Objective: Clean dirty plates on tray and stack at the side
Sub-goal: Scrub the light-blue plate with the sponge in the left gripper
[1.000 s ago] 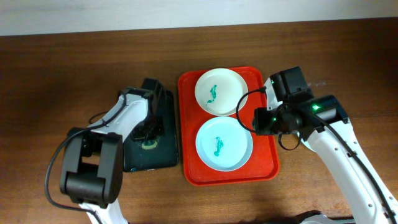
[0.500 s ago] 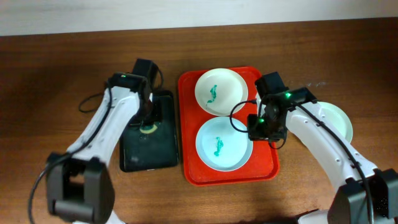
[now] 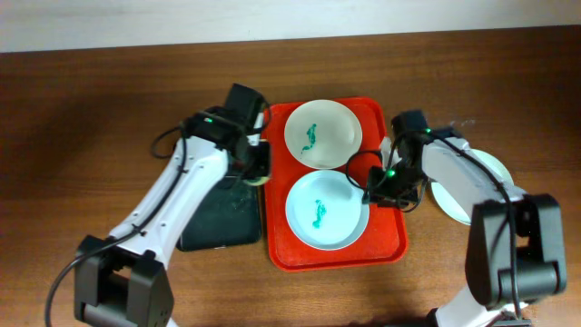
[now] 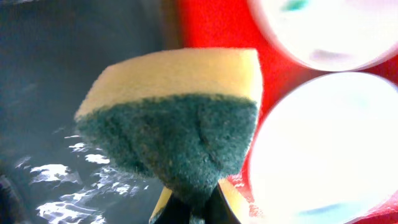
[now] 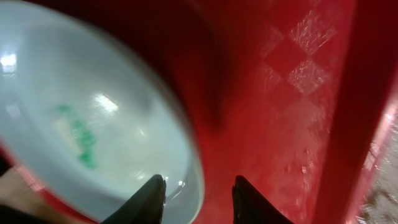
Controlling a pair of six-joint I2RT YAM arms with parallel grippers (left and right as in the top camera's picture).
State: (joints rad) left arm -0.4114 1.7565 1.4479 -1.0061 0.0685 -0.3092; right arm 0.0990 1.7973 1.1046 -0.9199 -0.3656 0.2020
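The red tray point(image 3: 386, 238) holds a white plate point(image 3: 322, 133) at the back and a pale mint-blue plate point(image 3: 325, 211) at the front, each with a teal smear. A third pale plate point(image 3: 481, 182) lies on the wood table to the right, partly hidden by my right arm. My left gripper point(image 3: 255, 169) is shut on a yellow and green sponge point(image 4: 177, 118) at the tray's left edge. My right gripper point(image 3: 377, 186) is open, and its fingers point(image 5: 199, 186) straddle the front plate's point(image 5: 81, 112) right rim.
A black tray point(image 3: 218, 218) with a wet surface point(image 4: 43, 93) lies left of the red tray. The red tray's raised right rim point(image 5: 367, 93) runs close beside my right gripper. Bare wood table surrounds both trays.
My left gripper has lifted the sponge off the black tray and carried it right to the red tray's left edge. My right gripper came down to the front plate's right rim while its arm swung.
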